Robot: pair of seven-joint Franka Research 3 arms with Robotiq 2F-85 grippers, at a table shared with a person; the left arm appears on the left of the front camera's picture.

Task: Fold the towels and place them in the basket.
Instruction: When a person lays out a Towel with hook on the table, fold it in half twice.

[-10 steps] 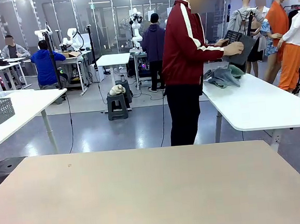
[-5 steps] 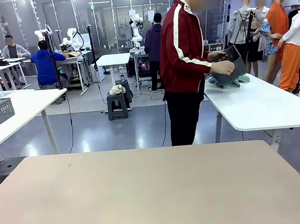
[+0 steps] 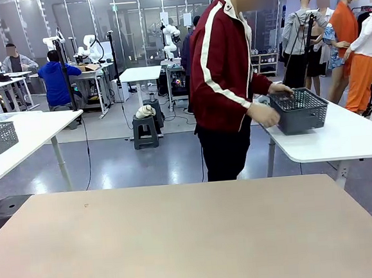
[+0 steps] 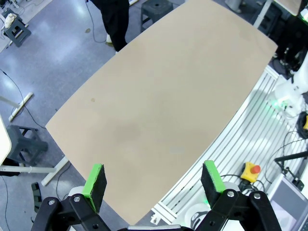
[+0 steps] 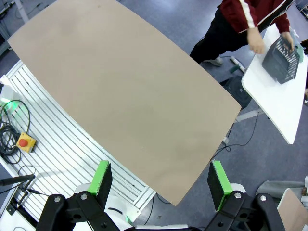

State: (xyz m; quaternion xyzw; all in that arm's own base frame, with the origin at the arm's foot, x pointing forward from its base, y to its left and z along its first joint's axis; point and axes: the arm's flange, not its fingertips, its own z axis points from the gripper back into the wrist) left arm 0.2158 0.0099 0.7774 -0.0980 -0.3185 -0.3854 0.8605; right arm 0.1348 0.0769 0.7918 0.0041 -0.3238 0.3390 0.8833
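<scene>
Left gripper (image 4: 154, 179) high over the bare tan table (image 3: 194, 241), claw spread wide, green pads far apart, nothing between them. Beyond the far edge of this table, a little right of the middle, a person (image 3: 222, 65) in a dark red jacket with a white stripe on the sleeve, body turned towards the white side table (image 3: 340, 136) at the right. On that side table, well apart from the tan table, the basket (image 3: 300, 114): dark grey mesh, upright on its bottom, open mouth to the ceiling, long axis about left to right in the front view, short end towards the person. One hand (image 3: 280, 90) on the far rim of the basket, the other hand (image 3: 264, 115) just beside its left wall. One second ago held up in the air in both hands and tilted on its side, half a second ago lower and closer to the body; now down flat on the side table. Right gripper (image 5: 161, 177) also high over the tan table, claw wide, holding nothing.
</scene>
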